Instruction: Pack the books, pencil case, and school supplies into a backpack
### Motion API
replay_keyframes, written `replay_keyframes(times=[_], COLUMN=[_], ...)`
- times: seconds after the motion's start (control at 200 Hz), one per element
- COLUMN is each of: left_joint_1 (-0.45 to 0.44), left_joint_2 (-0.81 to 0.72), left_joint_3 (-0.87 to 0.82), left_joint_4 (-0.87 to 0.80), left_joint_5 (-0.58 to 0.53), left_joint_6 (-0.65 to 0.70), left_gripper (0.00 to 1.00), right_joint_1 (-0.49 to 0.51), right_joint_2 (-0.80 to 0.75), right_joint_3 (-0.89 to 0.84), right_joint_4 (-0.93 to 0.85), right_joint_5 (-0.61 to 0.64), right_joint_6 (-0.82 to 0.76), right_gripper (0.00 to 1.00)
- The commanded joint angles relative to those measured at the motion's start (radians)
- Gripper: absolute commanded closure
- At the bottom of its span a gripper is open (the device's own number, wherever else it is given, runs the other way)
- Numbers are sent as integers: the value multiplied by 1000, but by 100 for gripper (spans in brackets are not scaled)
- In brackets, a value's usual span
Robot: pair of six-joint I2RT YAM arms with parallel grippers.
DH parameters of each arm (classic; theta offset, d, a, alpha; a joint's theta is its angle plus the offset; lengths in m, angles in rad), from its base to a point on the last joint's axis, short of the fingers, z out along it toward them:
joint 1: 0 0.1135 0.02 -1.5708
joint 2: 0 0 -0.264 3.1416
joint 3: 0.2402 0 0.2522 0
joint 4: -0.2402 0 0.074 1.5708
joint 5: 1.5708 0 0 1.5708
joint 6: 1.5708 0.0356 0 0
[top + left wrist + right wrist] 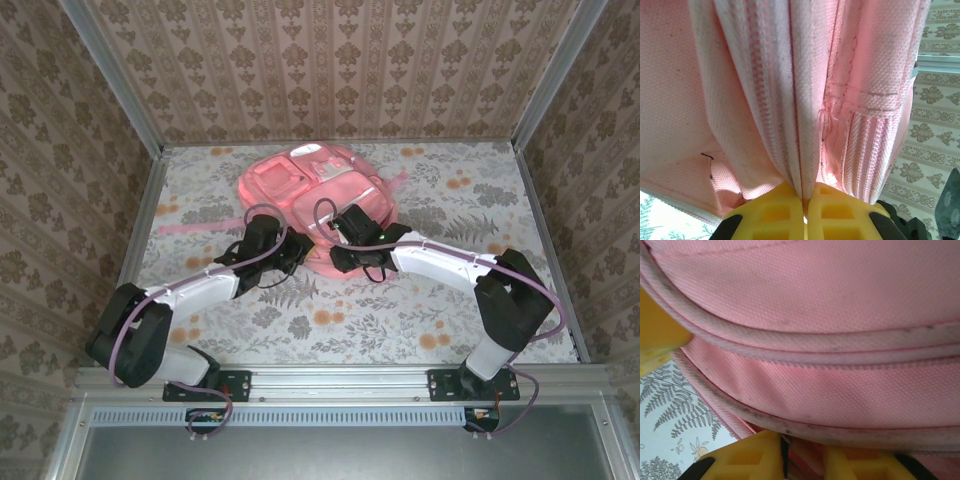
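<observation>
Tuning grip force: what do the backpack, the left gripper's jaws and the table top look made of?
Backpack: matte pink woven cloth, canvas or polyester; weave grain and stitched seams show. Jaws of the left gripper: matte yellow moulded plastic or rubber, with recessed pockets; which, unclear. Table top: flat printed fern-and-flower sheet, paper or vinyl, cannot tell.

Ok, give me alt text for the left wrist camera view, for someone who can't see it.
The left gripper is shut on a fold of the pink backpack along its zip seam, with its yellow fingers at the bottom and fabric close to the lens. Patterned wallpaper shows at the right edge.
</observation>
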Motion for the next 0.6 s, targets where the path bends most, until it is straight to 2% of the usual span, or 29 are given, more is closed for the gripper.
replay_keyframes(times=[0.0, 0.225, 0.385, 0.595], left_joint_1=[22, 27, 48, 120], left_joint_2=[-51, -59, -73, -91], left_joint_3=[29, 31, 25, 21], left_joint_4=[24, -4, -54, -105], left_joint_5=[-15, -22, -35, 1], left_joint_6=[37, 50, 71, 124], left_gripper=[94, 94, 95, 98], right_joint_1=[-7, -6, -7, -51], right_joint_2=[-24, -23, -47, -60], right_joint_3=[24, 44, 40, 30], right_joint_4=[-65, -82, -122, -190], right_joint_5=[76, 72, 158, 256], right_joint_6=[-53, -58, -53, -45], right_gripper=[78, 87, 87, 87])
